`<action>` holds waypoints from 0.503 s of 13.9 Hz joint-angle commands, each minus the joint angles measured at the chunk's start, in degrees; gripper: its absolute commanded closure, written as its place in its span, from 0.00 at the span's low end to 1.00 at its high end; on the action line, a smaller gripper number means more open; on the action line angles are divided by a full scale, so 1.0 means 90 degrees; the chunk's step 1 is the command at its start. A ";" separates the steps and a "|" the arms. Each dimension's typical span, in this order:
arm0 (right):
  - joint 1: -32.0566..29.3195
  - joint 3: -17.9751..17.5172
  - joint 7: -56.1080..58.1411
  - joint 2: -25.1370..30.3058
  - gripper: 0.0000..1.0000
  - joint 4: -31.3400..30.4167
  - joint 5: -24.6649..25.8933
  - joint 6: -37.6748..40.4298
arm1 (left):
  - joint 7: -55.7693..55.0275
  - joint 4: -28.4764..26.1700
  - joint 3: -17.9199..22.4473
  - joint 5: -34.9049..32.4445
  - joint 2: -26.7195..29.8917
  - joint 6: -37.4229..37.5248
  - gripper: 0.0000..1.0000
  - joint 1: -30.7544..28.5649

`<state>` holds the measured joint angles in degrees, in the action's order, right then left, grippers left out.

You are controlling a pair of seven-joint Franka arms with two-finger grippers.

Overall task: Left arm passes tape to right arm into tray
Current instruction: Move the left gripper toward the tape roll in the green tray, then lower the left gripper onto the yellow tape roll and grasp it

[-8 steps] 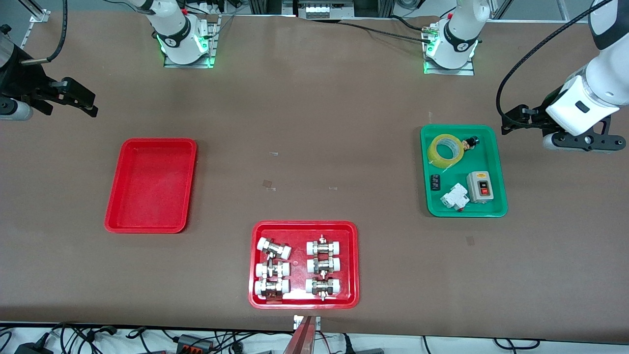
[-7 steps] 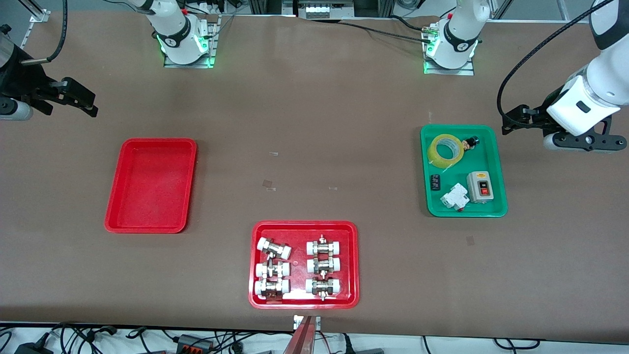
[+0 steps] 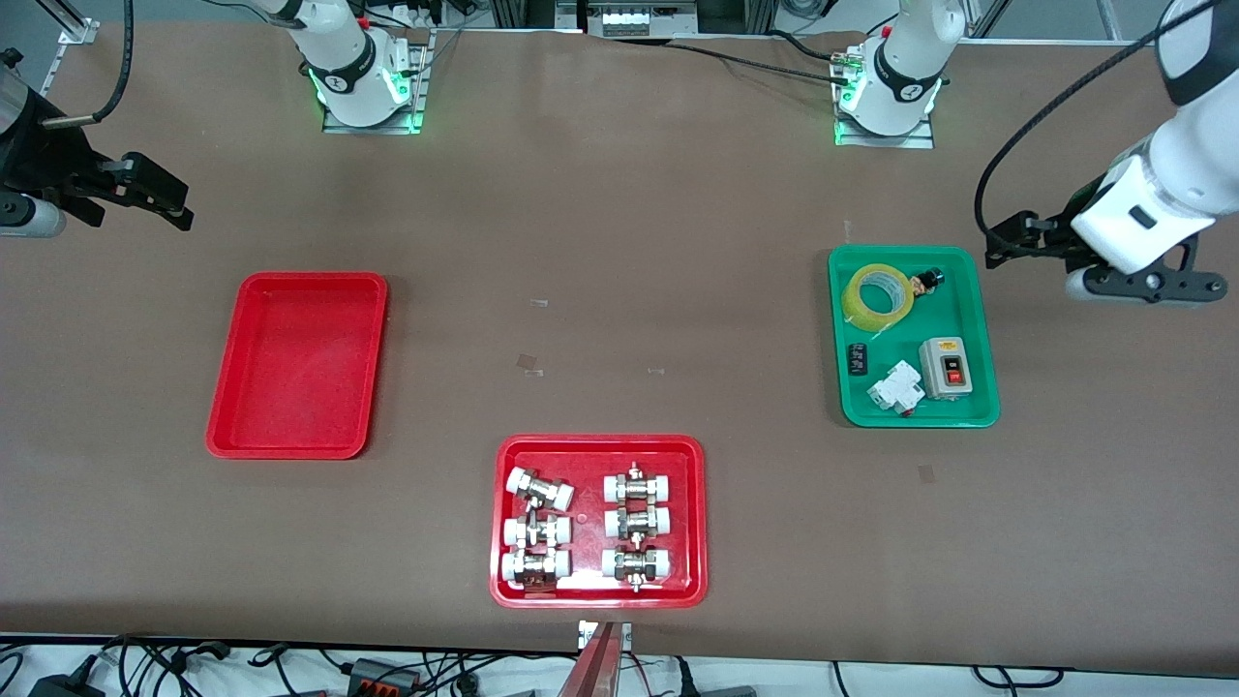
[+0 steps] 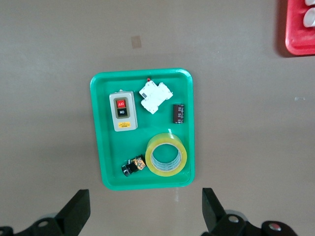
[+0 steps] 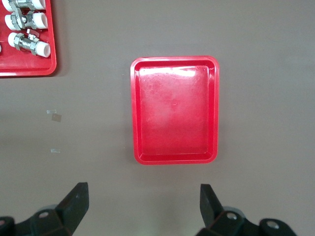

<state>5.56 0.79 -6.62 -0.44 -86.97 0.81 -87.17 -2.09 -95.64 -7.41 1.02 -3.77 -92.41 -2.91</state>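
The yellow tape (image 3: 876, 295) lies flat in a corner of the green tray (image 3: 960, 312), apart from both grippers. In the left wrist view the tape (image 4: 167, 153) sits in the green tray (image 4: 105, 147). My left gripper (image 3: 1005, 238) is open and empty, over bare table beside the green tray at the left arm's end; its own view (image 4: 145, 214) shows wide-apart fingers. The plain red tray (image 3: 295, 363) is empty and also shows in the right wrist view (image 5: 174, 113). My right gripper (image 3: 160, 198) is open and empty, over bare table at the right arm's end; it shows in its own view (image 5: 142, 204).
The green tray also holds a grey switch box (image 3: 946, 368), a white breaker (image 3: 895, 389), a small black part (image 3: 858, 358) and a black-and-orange part (image 3: 926, 282). A red tray (image 3: 694, 523) with several white-and-metal fittings stands near the front camera edge, mid-table.
My left arm's wrist and gripper have hardly moved. The right arm, the tape and the trays have not moved.
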 commanded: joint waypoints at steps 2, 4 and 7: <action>-0.0023 -0.0029 0.0013 -0.0010 0.00 0.0103 -0.0041 0.0105 | -0.0041 0.0187 -0.0065 -0.0123 -0.0576 0.0324 0.00 0.0021; -0.0023 -0.0029 0.0013 -0.0010 0.00 0.0113 -0.0041 0.0105 | -0.0081 0.0159 -0.0075 -0.0103 -0.0917 0.0288 0.00 -0.0027; -0.0023 -0.0029 0.0022 -0.0010 0.00 0.0103 -0.0041 0.0105 | -0.0090 -0.0473 -0.0056 -0.0123 -0.0988 -0.0004 0.00 -0.0066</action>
<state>5.57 0.78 -6.62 -0.44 -86.97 0.81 -87.16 -2.11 -96.49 -7.58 0.98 -12.87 -91.02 -2.99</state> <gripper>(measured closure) 0.000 0.000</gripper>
